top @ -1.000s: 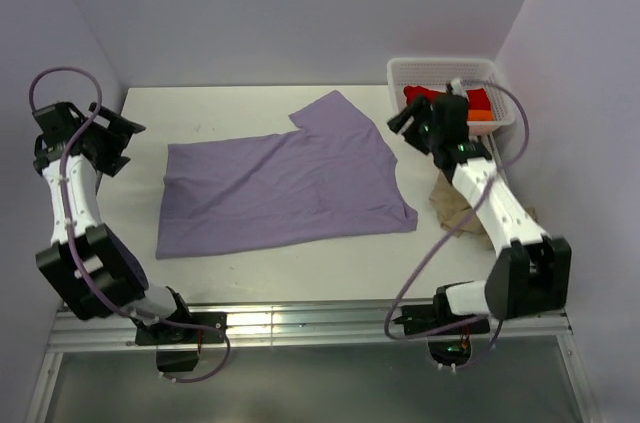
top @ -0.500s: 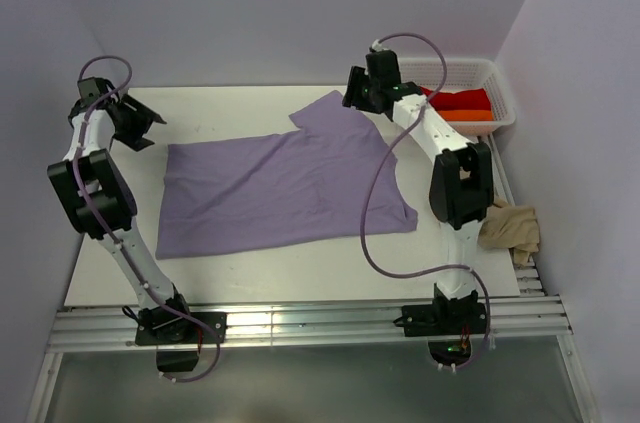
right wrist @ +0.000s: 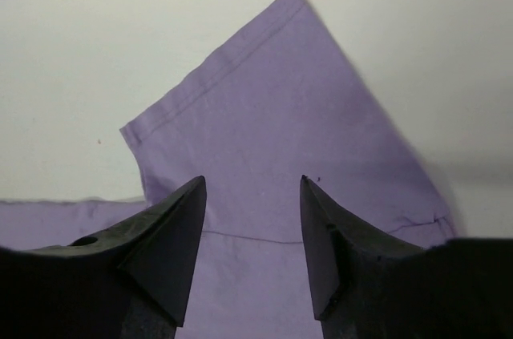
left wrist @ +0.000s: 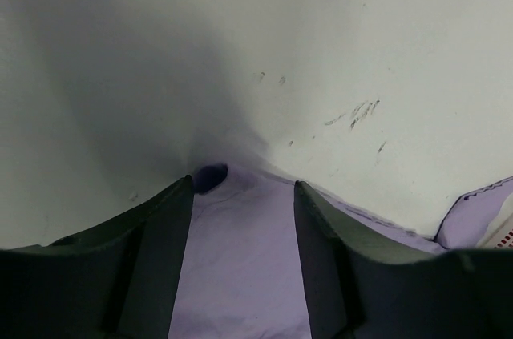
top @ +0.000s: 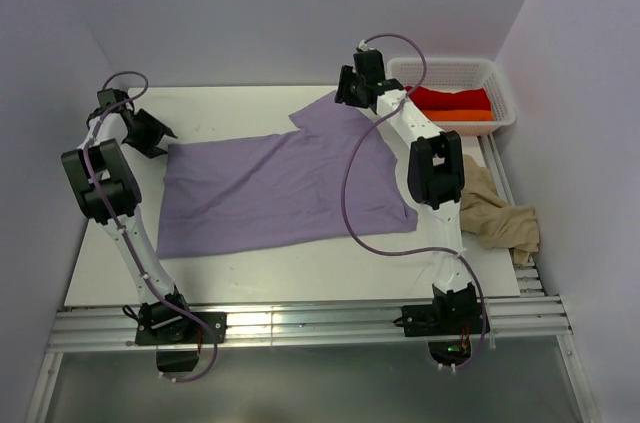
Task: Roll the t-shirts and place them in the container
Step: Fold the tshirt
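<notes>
Both arms had swung onto the lavender t-shirt point(top: 280, 188). The left gripper point(left wrist: 243, 187) and right gripper point(right wrist: 252, 180) gaped, with the cloth, seemingly limp and light, between the left one's fingers, best pinched there.

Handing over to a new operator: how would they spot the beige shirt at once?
Go to the right edge of the white table, beside the right arm. The beige-tan cloth t-shirt lies there in a crumpled heap. The lavender t-shirt is spread flat mid-table, the red t-shirt and orange t-shirt sit in the white mesh basket.
</notes>
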### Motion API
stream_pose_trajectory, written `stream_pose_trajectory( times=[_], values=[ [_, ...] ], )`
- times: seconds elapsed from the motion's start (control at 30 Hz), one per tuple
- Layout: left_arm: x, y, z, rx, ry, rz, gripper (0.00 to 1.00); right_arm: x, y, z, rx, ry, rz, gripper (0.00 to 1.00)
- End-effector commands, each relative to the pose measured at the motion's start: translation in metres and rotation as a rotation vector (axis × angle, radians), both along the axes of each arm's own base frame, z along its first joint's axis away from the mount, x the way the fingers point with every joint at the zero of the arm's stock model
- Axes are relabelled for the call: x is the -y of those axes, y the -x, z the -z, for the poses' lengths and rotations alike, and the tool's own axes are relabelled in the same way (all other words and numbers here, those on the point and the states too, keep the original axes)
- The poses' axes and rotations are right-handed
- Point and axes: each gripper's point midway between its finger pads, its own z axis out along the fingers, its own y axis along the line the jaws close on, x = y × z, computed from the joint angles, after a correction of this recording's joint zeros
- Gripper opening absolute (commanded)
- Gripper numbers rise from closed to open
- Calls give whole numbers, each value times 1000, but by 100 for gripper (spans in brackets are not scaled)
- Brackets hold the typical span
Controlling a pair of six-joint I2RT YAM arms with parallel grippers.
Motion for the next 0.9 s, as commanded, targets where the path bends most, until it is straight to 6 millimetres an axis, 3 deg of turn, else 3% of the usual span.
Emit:
stream_pose_trajectory(
  times=[0.0,0.03,0.17,0.2,0.27,0.3,0.37,0.4,0.6,0.87],
  values=[
    [0,-9,0,23,-39,30,58,-6,-14,-11,59,-9,-16,59],
    [4,-9,2,16,-43,38,56,-5,-13,5,23,2,-13,60],
    [6,-9,3,11,-47,39,43,-4,-18,15,5,27,-16,64],
    [4,-9,3,11,-52,37,35,-5,-18,17,3,26,-14,64],
    [3,-9,2,8,-63,35,28,-5,-21,23,5,24,-14,64],
    [2,-9,2,7,-66,33,20,-7,-22,25,7,19,-20,70],
    [1,-9,0,8,-72,32,11,-9,-27,27,8,11,-10,74],
    [2,-9,-1,7,-73,34,0,-7,-29,28,4,10,-1,75],
    [2,-8,-9,24,-67,36,0,5,-32,34,-34,27,77,75],
    [4,-10,-20,51,-55,41,0,27,-16,50,-82,209,55,75]
  ],
)
